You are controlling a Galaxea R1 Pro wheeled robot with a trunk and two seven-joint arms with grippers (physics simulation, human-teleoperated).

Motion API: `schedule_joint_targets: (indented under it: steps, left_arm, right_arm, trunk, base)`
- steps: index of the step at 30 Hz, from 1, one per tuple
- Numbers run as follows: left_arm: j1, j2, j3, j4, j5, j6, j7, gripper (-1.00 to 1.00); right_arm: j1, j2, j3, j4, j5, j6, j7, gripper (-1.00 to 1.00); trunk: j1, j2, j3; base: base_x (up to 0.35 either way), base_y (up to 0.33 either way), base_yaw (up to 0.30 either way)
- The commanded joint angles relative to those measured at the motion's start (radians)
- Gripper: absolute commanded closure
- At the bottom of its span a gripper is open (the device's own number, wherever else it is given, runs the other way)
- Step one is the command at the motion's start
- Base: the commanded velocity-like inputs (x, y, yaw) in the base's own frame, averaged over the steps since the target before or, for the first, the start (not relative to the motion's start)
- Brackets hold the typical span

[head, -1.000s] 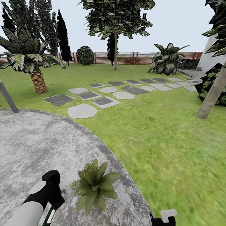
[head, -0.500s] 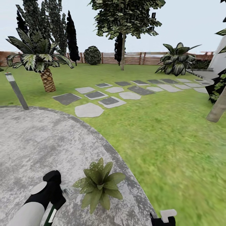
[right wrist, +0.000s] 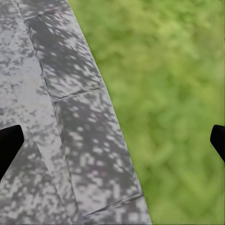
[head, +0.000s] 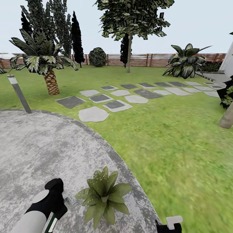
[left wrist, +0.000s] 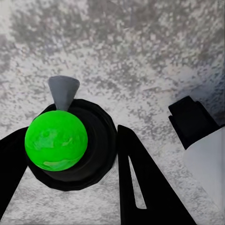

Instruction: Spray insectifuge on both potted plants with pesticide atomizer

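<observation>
The pesticide atomizer (left wrist: 56, 140) sits between my left gripper's black fingers (left wrist: 140, 183), its grey nozzle pointing at the stone patio. In the head view my left gripper (head: 55, 200) is low at the left, shut on the atomizer's dark-green body (head: 51, 223). Just right of it stands the potted plant (head: 103, 195), a rosette of broad light-green speckled leaves near the patio's rim. The darker spiky potted plant is out of view. My right gripper (right wrist: 112, 140) is open and empty above the patio's edge and the grass, and it peeks in at the bottom of the head view (head: 168, 226).
The round grey stone patio (head: 38, 145) borders lawn (head: 181, 145). Stepping stones (head: 113, 97) lead toward the slat fence (head: 145, 60). A palm (head: 48, 71), a lamp post (head: 19, 94), a tree trunk (head: 128, 55) and a big agave (head: 186, 64) stand farther off.
The head camera has turned a little, so the whole scene has slid rightward in the picture. Both arms hold their places, and the left gripper keeps the atomizer.
</observation>
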Motion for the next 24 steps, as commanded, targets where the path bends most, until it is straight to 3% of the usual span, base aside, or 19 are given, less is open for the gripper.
schedule_joint_targets:
  steps: [1, 11, 19, 24]
  left_arm:
    - [-0.001, -0.002, 0.000, -0.001, -0.007, 0.008, -0.008, 1.00]
    - [-0.001, -0.003, 0.005, -0.001, -0.006, 0.009, -0.008, 1.00]
    - [-0.001, -0.003, 0.005, -0.001, -0.006, 0.010, -0.008, 1.00]
    - [-0.001, -0.006, 0.003, -0.001, -0.006, 0.010, -0.008, 1.00]
  right_arm:
    - [-0.001, -0.001, 0.003, 0.001, 0.008, -0.002, -0.007, -1.00]
    - [-0.001, -0.001, 0.003, 0.000, 0.007, -0.002, -0.007, -1.00]
    - [-0.001, 0.001, 0.003, 0.000, 0.007, -0.002, -0.009, -1.00]
    - [-0.001, 0.004, 0.003, 0.001, 0.007, -0.002, -0.009, -1.00]
  trunk:
    - [0.000, 0.000, -0.001]
    - [0.000, 0.000, -0.001]
    - [0.000, 0.000, -0.001]
    - [0.000, 0.000, -0.001]
  base:
    - [0.087, 0.000, 0.000]
    - [0.005, -0.013, 0.000]
    - [-0.067, -0.238, 0.008]
    - [-0.102, -0.266, 0.210]
